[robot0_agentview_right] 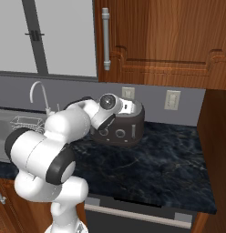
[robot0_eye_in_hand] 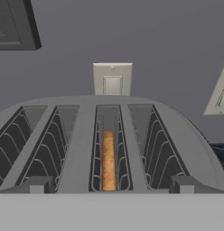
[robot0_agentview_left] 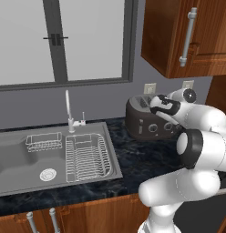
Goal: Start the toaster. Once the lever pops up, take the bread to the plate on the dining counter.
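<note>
The toaster (robot0_agentview_left: pixel 141 126) (robot0_agentview_right: pixel 129 126) stands at the back of the dark worktop, with small round knobs on its front. My gripper (robot0_agentview_left: pixel 154 103) (robot0_agentview_right: pixel 125 107) hovers just above and in front of its top, open, with nothing between the fingers. In the hand view I look down along the toaster's (robot0_eye_in_hand: pixel 82 135) slots. The bread (robot0_eye_in_hand: pixel 108 159), a thin tan-brown slice, sits low in the third slot from the left. My gripper (robot0_eye_in_hand: pixel 111 185) is centred on that slot, its fingertips (robot0_eye_in_hand: pixel 37 184) wide apart on either side. The plate and the dining counter are out of view.
A steel sink (robot0_agentview_left: pixel 19 157) with a wire dish rack (robot0_agentview_left: pixel 86 157) and a faucet (robot0_agentview_left: pixel 68 109) lies left of the toaster. Wooden wall cabinets (robot0_agentview_left: pixel 187 36) hang above it. Wall outlets (robot0_eye_in_hand: pixel 112 79) sit behind. Bare worktop (robot0_agentview_right: pixel 160 159) stretches to the right.
</note>
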